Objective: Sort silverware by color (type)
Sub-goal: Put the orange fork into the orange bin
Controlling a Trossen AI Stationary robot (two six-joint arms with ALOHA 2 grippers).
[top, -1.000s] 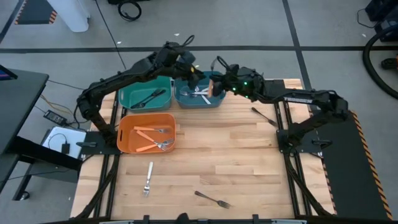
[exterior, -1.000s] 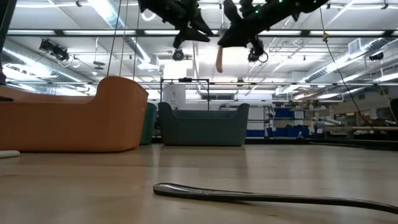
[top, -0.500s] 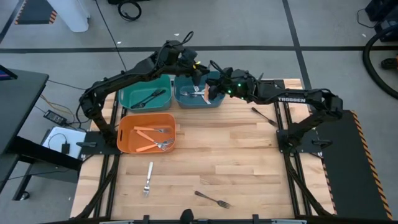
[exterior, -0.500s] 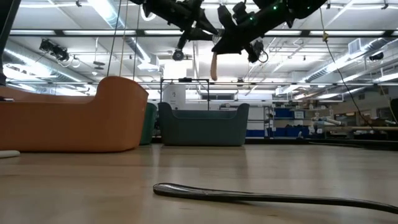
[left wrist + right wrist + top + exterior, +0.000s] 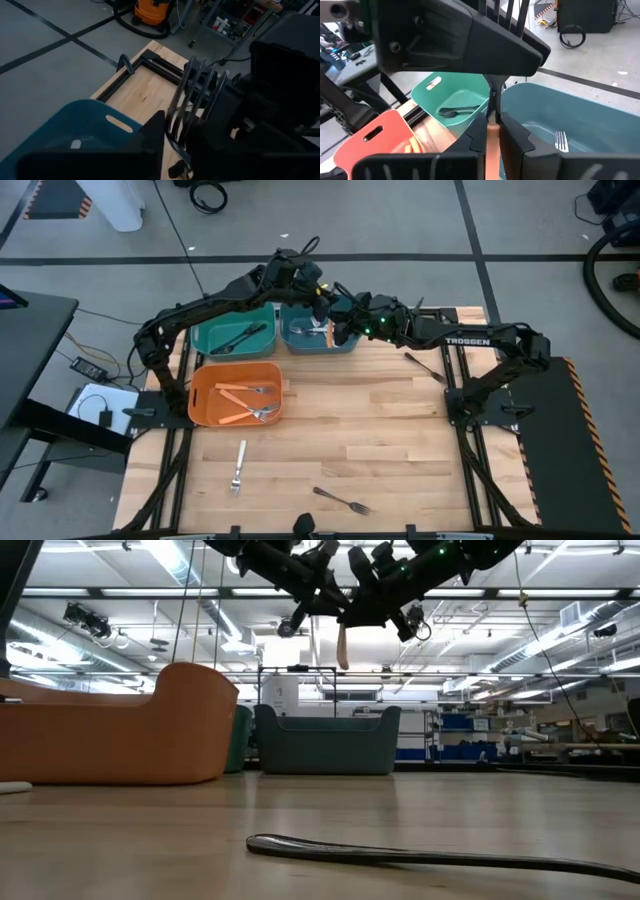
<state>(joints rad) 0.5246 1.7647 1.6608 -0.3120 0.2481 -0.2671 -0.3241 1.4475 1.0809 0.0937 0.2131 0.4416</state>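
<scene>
A fork with an orange handle (image 5: 342, 645) and silver tines (image 5: 197, 85) is held in the air above the blue bin (image 5: 300, 340), between both grippers. My right gripper (image 5: 492, 136) is shut on its handle. My left gripper (image 5: 177, 132) has come in from the far left and is closed around its metal neck. In the high view the two grippers meet, left (image 5: 323, 298) and right (image 5: 345, 325). A silver fork (image 5: 561, 141) lies in the blue bin and a black fork (image 5: 240, 335) in the teal bin (image 5: 205, 335). My left gripper has the fork's silver neck (image 5: 175, 127) between its two fingers, just below the tines, which stick out past the fingertips. The fork is clear of the bins. My right gripper pinches the orange handle (image 5: 492, 131) between its two fingers, coming from the table's right side. The handle's free end (image 5: 342, 658) hangs below the grippers, and the tines (image 5: 506, 10) point up.
The orange bin (image 5: 205, 405) near the left holds several orange-handled forks. Loose forks lie on the wood: a silver one (image 5: 238, 467) near the front left, a dark one (image 5: 342, 501) at the front middle, and another (image 5: 425, 367) on the right.
My right gripper has carried the orange-handled fork a little toward the table's left. My left gripper has moved toward the right and met it, so the two grippers now stand together at the fork above the blue bin.
</scene>
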